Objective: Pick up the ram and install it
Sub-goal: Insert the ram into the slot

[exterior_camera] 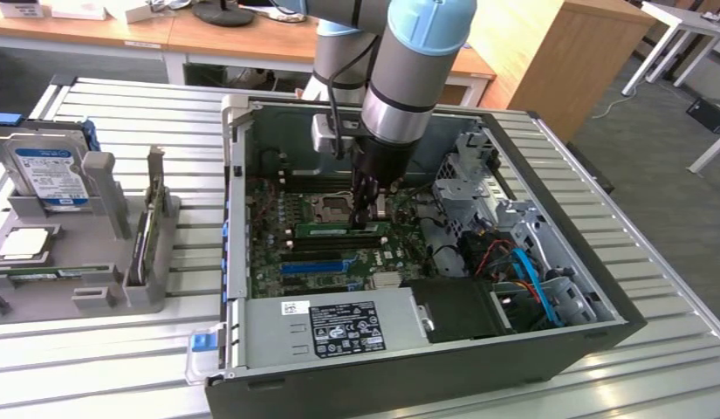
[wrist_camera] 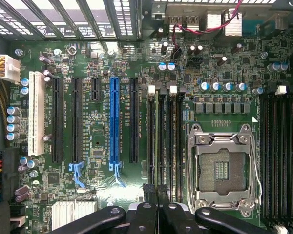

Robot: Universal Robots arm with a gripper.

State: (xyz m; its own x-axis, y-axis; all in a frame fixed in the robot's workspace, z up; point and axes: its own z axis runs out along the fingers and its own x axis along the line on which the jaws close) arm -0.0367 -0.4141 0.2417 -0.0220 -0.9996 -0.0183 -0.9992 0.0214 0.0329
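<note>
The ram (exterior_camera: 336, 231) is a thin green stick lying along one of the black memory slots on the motherboard (exterior_camera: 278, 253) inside the open computer case. In the wrist view the ram (wrist_camera: 155, 141) shows edge-on in the slot beside the CPU socket (wrist_camera: 222, 170). My gripper (exterior_camera: 366, 223) reaches straight down into the case, shut, with its tips on the ram's upper edge near one end. In the wrist view the gripper (wrist_camera: 155, 191) has its two black fingers (wrist_camera: 147, 195) close together over that slot's end. Whether they pinch the ram is unclear.
A grey fixture (exterior_camera: 92, 288) on the exterior view's left holds a hard drive (exterior_camera: 45, 170) and an upright card with a metal bracket (exterior_camera: 150, 218). Inside the case are the power supply (exterior_camera: 336, 323), a drive cage (exterior_camera: 476, 183), loose cables (exterior_camera: 511, 262) and a blue slot (wrist_camera: 115, 122).
</note>
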